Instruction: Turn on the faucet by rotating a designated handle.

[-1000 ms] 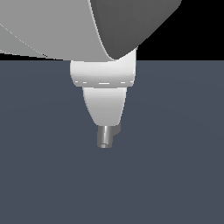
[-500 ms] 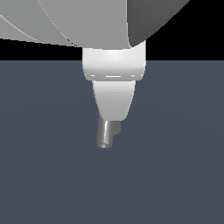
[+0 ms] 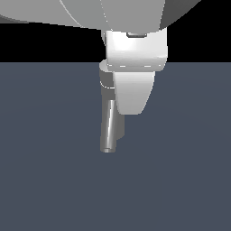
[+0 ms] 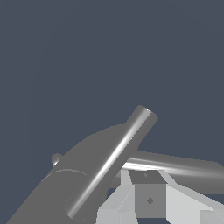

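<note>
In the exterior view the grey faucet (image 3: 104, 77) stands mid-scene, its slanting tubular spout (image 3: 108, 131) pointing down toward the camera. My large white gripper (image 3: 131, 111) hangs right against the faucet's right side in that view and covers most of its top; the handle is hidden there. In the wrist view the shiny spout (image 4: 114, 156) crosses the dark faucet body (image 4: 52, 194). A grey rod, the handle (image 4: 179, 169), lies just beyond my gripper (image 4: 148, 204). The fingers look closed together with nothing held between them.
A flat dark blue-grey floor (image 3: 49, 180) surrounds the faucet on all sides. The white arm (image 3: 90, 13) fills the top of the exterior view. A small round knob (image 4: 56, 159) sticks out of the faucet body.
My gripper has shifted steadily toward the exterior view's right and a little higher, uncovering the faucet's upper left edge. The faucet and spout have stayed in place.
</note>
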`<state>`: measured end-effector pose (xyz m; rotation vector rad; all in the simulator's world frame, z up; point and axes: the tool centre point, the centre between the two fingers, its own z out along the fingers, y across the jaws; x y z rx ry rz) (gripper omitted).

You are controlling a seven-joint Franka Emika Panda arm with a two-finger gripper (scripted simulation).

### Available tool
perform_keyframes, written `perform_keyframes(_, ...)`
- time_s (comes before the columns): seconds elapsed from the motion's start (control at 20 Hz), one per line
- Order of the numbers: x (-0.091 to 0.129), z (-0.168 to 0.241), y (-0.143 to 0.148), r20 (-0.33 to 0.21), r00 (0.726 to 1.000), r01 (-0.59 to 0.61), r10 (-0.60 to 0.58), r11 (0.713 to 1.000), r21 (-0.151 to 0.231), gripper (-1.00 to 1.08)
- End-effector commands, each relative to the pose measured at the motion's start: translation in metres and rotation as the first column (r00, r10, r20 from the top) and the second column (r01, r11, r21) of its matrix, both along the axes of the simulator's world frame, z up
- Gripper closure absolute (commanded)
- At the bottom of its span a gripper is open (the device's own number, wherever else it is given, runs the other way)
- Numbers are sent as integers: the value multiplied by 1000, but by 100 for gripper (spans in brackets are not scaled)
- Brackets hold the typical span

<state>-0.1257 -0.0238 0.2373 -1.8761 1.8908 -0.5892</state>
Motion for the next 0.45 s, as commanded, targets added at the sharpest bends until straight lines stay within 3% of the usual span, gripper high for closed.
perform_keyframes(0.0,3,1,-24,-2,999,47,-47,999,8,108)
perform_keyframes(0.4,12,7,-44,-4,998,56,-56,998,9,108)
